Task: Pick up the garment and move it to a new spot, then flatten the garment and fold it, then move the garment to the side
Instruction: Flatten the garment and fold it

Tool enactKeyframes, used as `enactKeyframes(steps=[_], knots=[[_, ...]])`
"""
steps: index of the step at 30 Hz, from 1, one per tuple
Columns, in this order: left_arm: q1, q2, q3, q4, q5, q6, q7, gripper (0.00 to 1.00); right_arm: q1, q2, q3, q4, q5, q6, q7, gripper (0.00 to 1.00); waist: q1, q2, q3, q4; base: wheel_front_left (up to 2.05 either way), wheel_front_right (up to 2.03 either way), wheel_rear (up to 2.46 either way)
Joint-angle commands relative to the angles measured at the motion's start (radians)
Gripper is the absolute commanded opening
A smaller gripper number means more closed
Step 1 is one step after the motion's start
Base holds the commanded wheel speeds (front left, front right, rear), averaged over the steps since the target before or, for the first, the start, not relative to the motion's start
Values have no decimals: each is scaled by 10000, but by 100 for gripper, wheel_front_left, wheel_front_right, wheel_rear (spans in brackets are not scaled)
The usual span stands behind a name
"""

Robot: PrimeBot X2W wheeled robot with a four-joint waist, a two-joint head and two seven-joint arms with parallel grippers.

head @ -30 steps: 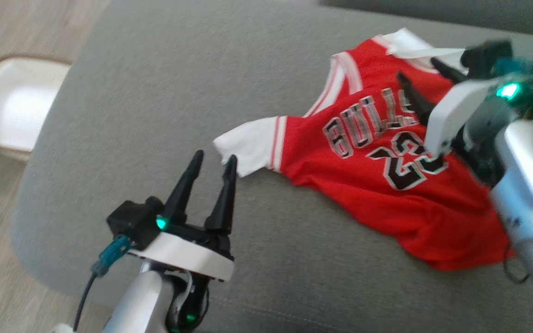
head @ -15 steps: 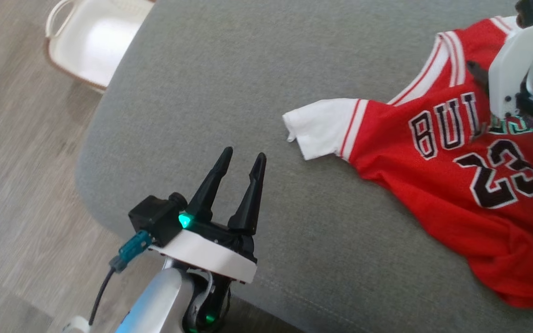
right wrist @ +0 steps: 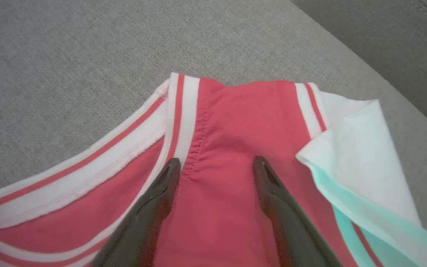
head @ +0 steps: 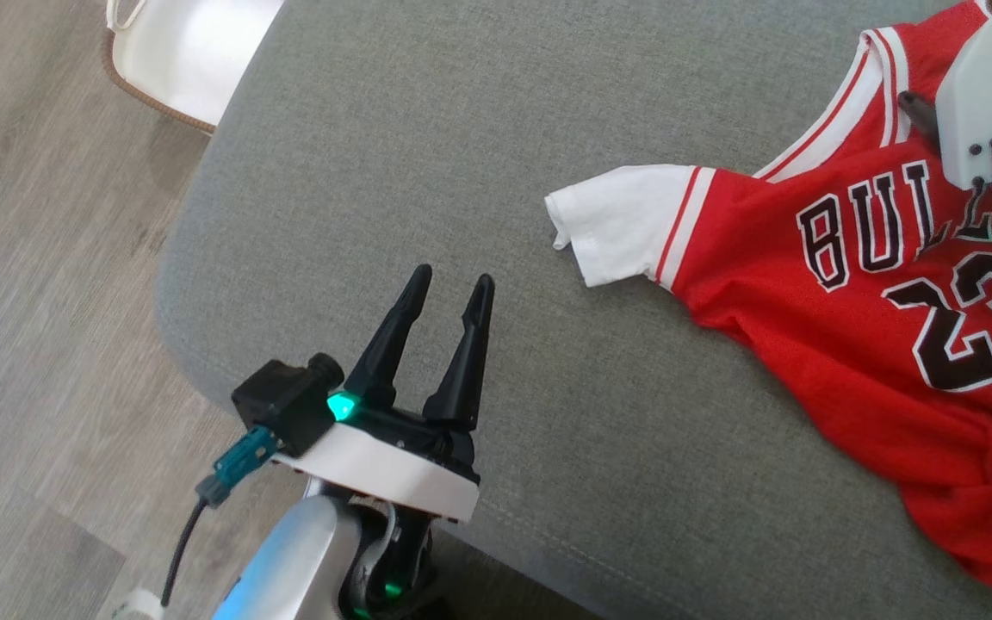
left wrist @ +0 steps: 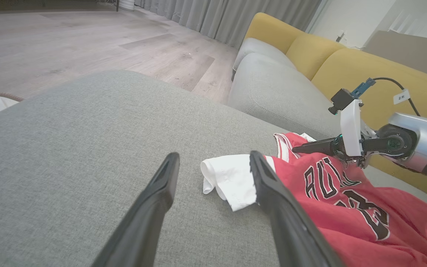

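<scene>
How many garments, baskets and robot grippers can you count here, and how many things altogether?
Garments: 1, the red jersey
Baskets: 1, the white basket
Grippers: 2, left gripper and right gripper, jaws open
Total: 4

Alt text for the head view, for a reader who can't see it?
Red Bulls 23 jersey lies rumpled on a grey sofa cushion. The open left pincer points toward its white sleeve without touching; the right pincer is over the jersey at upper right. White basket on wood floor, upper left.
</scene>
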Motion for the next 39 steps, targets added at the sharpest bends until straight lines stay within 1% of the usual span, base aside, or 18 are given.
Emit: enactKeyframes(steps=[1,2,5,9,14,19,20,26,28,29,30,34,39], knots=[[-290,75,288,-365,-82,45,-122,100,10,-45,195,-69,139,-9,68,29,-1,0,37,3,0,0,0],[-294,75,285,-375,-90,53,-122,100,-25,-53,269,-66,226,-9,33,0,-1,0,56,6,0,0,0],[-304,75,280,-389,-109,67,-122,100,-184,-65,467,-148,433,-9,-317,0,-1,0,98,14,0,0,0],[-337,75,264,-401,-143,86,-122,100,-614,21,571,-183,473,-9,-1482,0,-1,0,150,31,0,0,0],[-370,75,244,-423,-202,114,-122,100,-1265,277,789,54,246,-9,-3083,0,-1,0,192,51,0,0,0],[-385,75,247,-449,-229,123,-122,100,-2114,626,837,715,-305,-9,-4982,0,-1,0,245,72,0,0,0],[-385,75,247,-449,-229,123,-122,100,-2114,626,837,715,-305,-9,-4982,0,-1,0,245,72,0,0,0],[-397,75,269,-475,-244,145,-122,100,-2948,1080,944,1726,-1092,-9,-6958,0,-1,0,287,85,0,0,0],[-406,75,269,-462,-241,145,-122,100,-3058,1243,902,2181,-1214,-9,-7300,0,-1,0,284,84,0,0,0],[-411,75,268,-446,-236,139,-122,100,-3024,1339,911,2459,-1235,-9,-7237,14,-1,0,272,80,0,0,0],[-415,75,266,-427,-231,127,-122,100,-2954,1432,997,2655,-1283,-9,-7140,100,-1,0,255,76,0,0,0],[-518,75,246,-285,-192,51,-122,100,-2613,1551,1174,2973,-1151,-9,-7115,100,-1,0,82,-7,0,0,0],[-559,75,609,-124,84,13,-122,100,-1968,1854,1106,3071,-821,-9,-7678,100,-1,0,-435,-622,0,0,0]])
